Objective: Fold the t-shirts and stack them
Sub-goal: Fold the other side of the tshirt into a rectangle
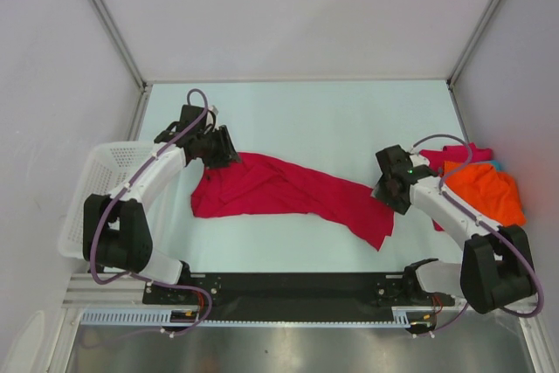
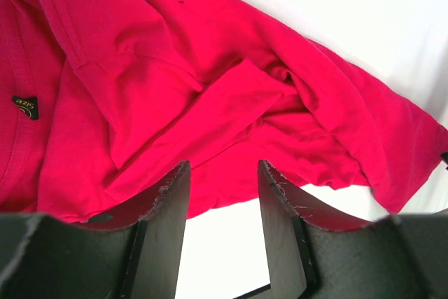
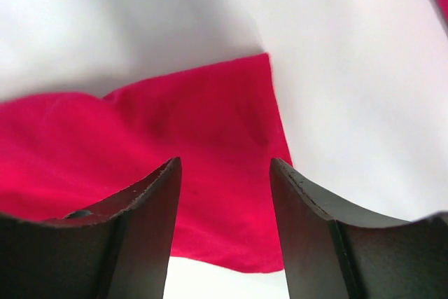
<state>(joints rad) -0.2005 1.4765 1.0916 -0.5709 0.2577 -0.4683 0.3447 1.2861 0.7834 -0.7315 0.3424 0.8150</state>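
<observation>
A crimson red t-shirt lies crumpled and stretched across the middle of the table. It fills the left wrist view, with a size label at the collar, and one corner shows in the right wrist view. My left gripper is open over the shirt's upper left edge, its jaws apart with nothing between them. My right gripper is open over the shirt's right corner, jaws apart and empty. An orange t-shirt lies on a magenta-pink one at the right, with a sliver of teal.
A white lattice basket stands at the table's left edge, beside the left arm. Grey walls with metal posts close in the table at the back and both sides. The black arm base rail runs along the near edge.
</observation>
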